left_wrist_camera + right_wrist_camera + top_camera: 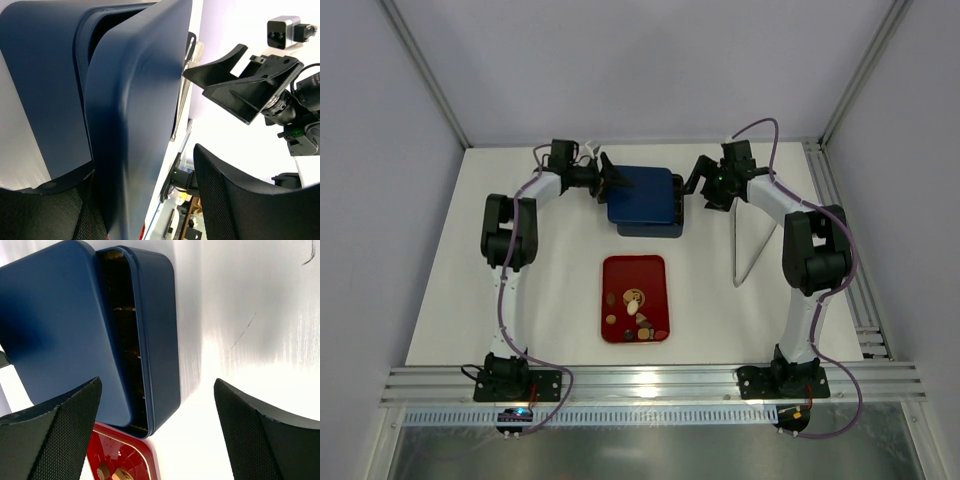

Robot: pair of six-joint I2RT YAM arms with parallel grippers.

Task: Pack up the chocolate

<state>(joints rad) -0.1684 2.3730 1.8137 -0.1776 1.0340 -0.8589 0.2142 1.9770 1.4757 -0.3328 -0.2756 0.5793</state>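
We see the chocolate (636, 310) lying on the red tray (616, 272) in the middle of the white table (520, 250). The pieces are brown, tan and pale. Most of them sit at the near end of the tray.

Just behind the tray, a little apart from it, stands the blue box (160, 330). Its lid (55, 325) lies crooked on top, off to the left, so a strip of the inside shows along the right side. We see small dark walls in there. It is too dark to tell more.

The left gripper (145, 165) is at the left edge of the lid. Its fingers are apart with the lid's edge between them. One pad is against the lid, and there is a gap at the other pad.

The right gripper (703, 178) hangs just to the right of the box. Its fingers are spread wide and hold nothing.

A thin bent rod (750, 255) lies on the table near the right arm.
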